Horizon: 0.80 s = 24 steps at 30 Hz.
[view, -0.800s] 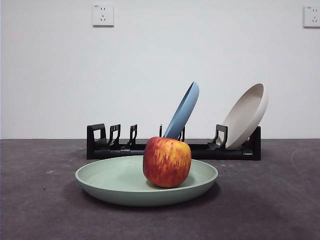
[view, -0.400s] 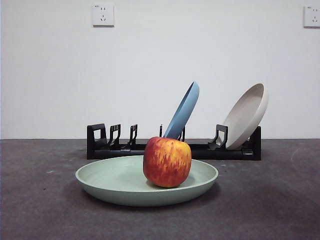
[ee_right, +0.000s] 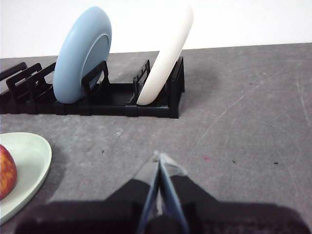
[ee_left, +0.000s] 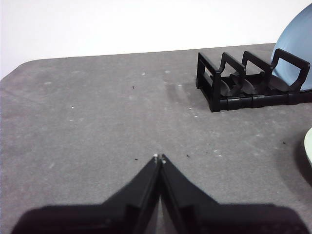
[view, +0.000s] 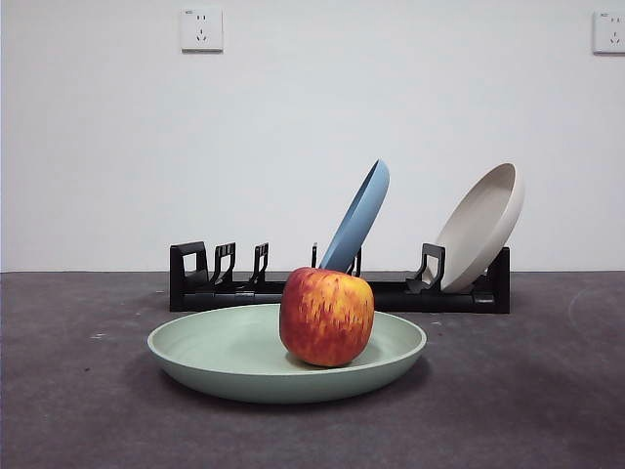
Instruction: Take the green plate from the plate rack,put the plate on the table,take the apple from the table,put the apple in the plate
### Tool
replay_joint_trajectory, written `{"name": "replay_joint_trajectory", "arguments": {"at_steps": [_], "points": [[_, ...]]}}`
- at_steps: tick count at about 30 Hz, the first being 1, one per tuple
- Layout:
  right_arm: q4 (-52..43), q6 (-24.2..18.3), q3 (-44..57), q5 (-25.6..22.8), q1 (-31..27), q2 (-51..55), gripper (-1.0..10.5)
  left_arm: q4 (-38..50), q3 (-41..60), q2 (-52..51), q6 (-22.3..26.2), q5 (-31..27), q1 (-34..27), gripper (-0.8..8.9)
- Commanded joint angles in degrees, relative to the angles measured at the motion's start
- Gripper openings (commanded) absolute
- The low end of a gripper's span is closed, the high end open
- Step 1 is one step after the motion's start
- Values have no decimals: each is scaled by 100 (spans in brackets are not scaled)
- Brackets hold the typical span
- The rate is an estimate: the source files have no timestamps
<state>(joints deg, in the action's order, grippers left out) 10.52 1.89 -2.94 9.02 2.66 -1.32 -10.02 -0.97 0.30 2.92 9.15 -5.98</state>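
Note:
The green plate (view: 244,357) lies flat on the table (view: 527,391) in front of the plate rack (view: 391,293). The red and yellow apple (view: 326,317) rests inside it, right of its middle. No arm shows in the front view. My left gripper (ee_left: 159,157) is shut and empty over bare table, beside the rack's (ee_left: 243,83) empty end, with a sliver of the plate (ee_left: 309,146) at the picture's edge. My right gripper (ee_right: 158,156) is shut and empty, away from the plate (ee_right: 27,161) and apple (ee_right: 6,170).
A blue plate (view: 357,217) and a beige-white plate (view: 480,227) lean in the rack's slots, also seen as the blue plate (ee_right: 80,53) and white plate (ee_right: 165,48) in the right wrist view. Two wall sockets (view: 201,29) sit on the white wall behind.

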Motion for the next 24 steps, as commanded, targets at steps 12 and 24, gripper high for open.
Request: {"name": "replay_joint_trajectory", "arguments": {"at_steps": [12,24], "points": [[330,494,116,-37,7,127,0,9,76,-13,-35,-2,-13,-3],[332,494,116,-37,7,68,1,9,76,-13,-35,-2,-13,-3]]}}
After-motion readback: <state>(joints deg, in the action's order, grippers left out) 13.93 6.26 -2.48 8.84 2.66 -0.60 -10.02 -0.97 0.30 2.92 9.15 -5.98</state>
